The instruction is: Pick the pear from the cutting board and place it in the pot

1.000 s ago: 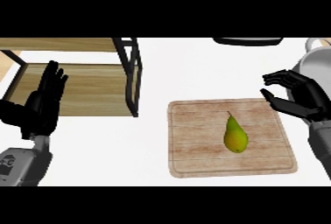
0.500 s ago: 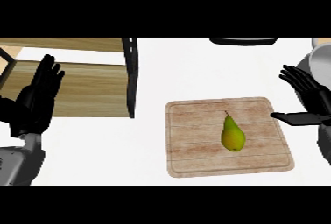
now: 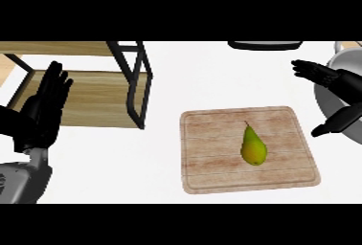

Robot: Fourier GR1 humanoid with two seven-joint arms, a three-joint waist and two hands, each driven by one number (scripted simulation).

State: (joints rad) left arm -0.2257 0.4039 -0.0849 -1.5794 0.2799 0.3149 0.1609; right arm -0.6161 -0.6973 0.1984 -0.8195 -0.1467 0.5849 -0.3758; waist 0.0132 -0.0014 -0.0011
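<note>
A yellow-green pear (image 3: 252,146) lies on the wooden cutting board (image 3: 212,167), stem pointing away from me. The grey pot (image 3: 345,72) stands at the right edge, partly cut off and partly hidden by my right hand. My right hand (image 3: 338,91) hovers open beside the board's upper right corner, fingers spread, thumb hanging near the board's right edge; it touches nothing. At the left edge my left hand (image 3: 39,115) rests open, fingers up.
A wooden shelf unit with a black metal frame (image 3: 138,86) stands at the upper left. A dark round object (image 3: 264,45) shows at the top edge. White counter lies between shelf and board.
My right hand has gone from curled to open and drifted up and right, away from the board towards the pot. The left hand shifted slightly. The pear has not moved.
</note>
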